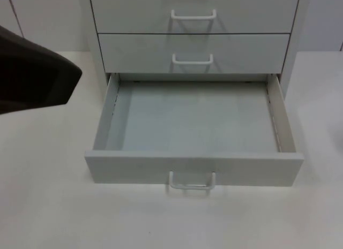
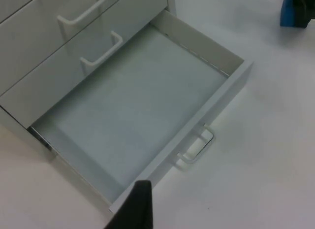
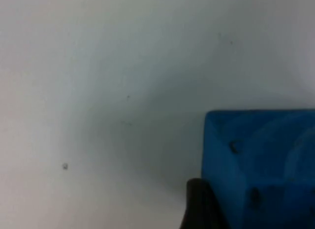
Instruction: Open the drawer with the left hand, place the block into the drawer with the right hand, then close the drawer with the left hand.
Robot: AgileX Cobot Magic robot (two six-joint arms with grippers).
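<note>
The block [image 3: 263,165] is blue and sits on the white table [image 3: 98,81], right up against my right fingertip [image 3: 199,207]; I cannot tell whether my right fingers are around it or how wide they stand. It lies well right of the drawer [image 1: 193,168], which is pulled fully out, the lowest of 3. My left arm [image 1: 32,72] waits at the left, above the table; its fingers I cannot judge either.

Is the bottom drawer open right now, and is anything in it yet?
Open and empty: the bottom drawer is pulled out from the cabinet, its bare floor showing. The blue block is on the table.
</note>
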